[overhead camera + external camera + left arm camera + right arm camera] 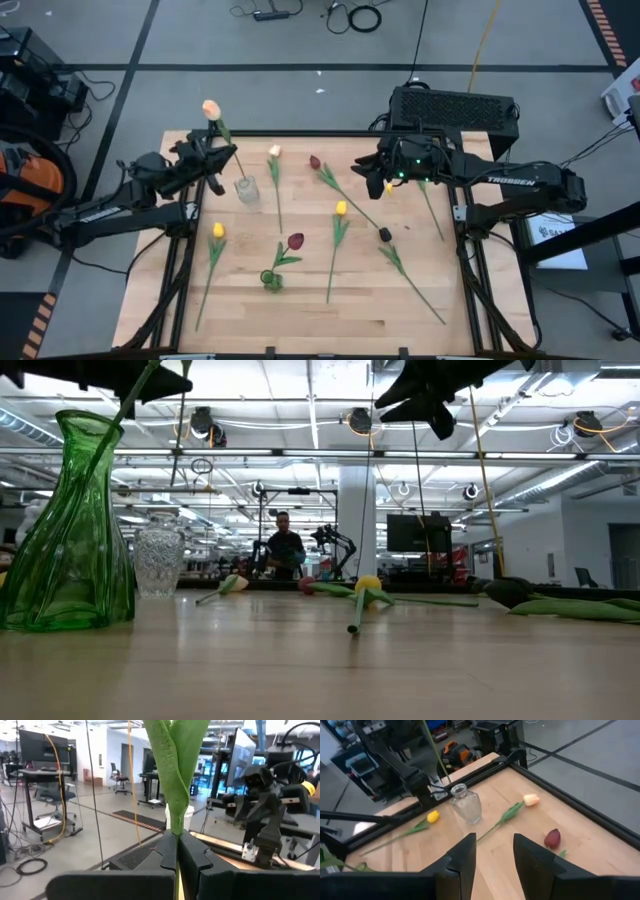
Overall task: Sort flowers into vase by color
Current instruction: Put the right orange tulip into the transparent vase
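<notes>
My left gripper is shut on a tulip with a peach head, above the clear glass vase. My right gripper hovers open over the table's far right part, with nothing between its fingers. A green vase near the middle front holds a dark red tulip. Lying flat on the wood are a cream tulip, a dark red one, two yellow ones and a dark-headed one. My left gripper pinches the tulip's stem between its two shut fingers, just below the leaves, coming from the table's left. The flower is lifted and leaning, its head up and away. Its thin lower stem runs down to the clear vase's mouth.
Another stem lies by the right edge, below my right arm. A black box sits beyond the far edge. Bare wood lies along the near edge. A person stands far off in the room.
</notes>
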`<state>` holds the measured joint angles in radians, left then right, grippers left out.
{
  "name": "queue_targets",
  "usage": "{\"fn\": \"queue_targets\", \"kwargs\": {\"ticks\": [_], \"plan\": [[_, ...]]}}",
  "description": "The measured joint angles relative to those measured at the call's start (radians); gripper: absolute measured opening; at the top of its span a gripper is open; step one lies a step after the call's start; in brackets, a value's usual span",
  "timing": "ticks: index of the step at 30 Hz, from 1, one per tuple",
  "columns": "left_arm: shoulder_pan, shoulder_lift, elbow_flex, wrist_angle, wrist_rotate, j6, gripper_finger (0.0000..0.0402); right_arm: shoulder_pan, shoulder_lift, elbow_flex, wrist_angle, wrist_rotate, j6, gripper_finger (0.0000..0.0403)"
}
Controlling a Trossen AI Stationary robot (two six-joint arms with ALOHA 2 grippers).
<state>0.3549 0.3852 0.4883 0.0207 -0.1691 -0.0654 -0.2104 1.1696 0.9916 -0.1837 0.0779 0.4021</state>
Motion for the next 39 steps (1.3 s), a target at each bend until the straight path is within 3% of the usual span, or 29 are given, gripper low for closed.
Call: {"fn": "queue_targets", "kwargs": {"ticks": [11, 23, 30, 39], "plan": [[0.000, -0.105, -0.103, -0.050, -0.061, -0.008, 0.0001, 0.000, -0.007, -0.001, 0.002, 0.000, 0.014, 0.0123], [-0.001, -0.114, -0.284, 0.048, -0.134, -0.053, 0.0001, 0.000, -0.007, -0.001, 0.002, 0.000, 0.017, 0.0123], [-0.001, -0.114, -0.300, -0.003, -0.190, -0.058, 0.0013, 0.000, -0.007, -0.001, 0.002, 0.000, 0.028, 0.0123], [-0.001, -0.114, -0.300, -0.055, -0.184, -0.060, 0.0016, 0.000, -0.007, -0.001, 0.002, 0.004, 0.027, 0.0123]]}}
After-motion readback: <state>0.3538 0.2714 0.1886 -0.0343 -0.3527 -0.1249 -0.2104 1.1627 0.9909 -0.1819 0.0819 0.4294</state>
